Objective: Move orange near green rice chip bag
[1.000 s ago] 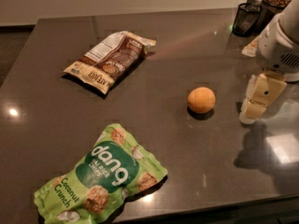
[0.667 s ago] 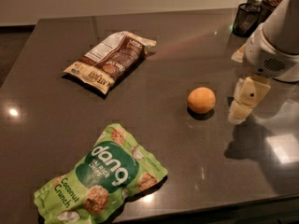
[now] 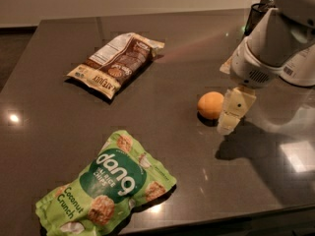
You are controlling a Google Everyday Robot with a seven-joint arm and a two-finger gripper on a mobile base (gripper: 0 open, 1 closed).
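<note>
On the right half of the dark table [image 3: 44, 82], the orange [image 3: 210, 104] rests alone, well apart from the green rice chip bag [image 3: 106, 186], which lies flat near the front edge at lower left. A brown snack bag [image 3: 115, 63] lies toward the rear left and plays no part in the task.

The gripper [image 3: 232, 114] hangs low from the white arm [image 3: 268, 53], pointing down, just beside the orange on its right and at about the fruit's height. Whether it touches the fruit cannot be told, but the jaws stand wide.

Change: over the last second the gripper has travelled leftward across the table, from a position clearly clear of the orange to one right against it. The orange and both bags have not shifted.

Reading: the approach is judged nearly complete and the grasp not yet made, so the task is at an early stage. The whole carry, forward and to the left toward the green bag, remains. A round, smooth fruit may roll if nudged from one side before it is enclosed.
</note>
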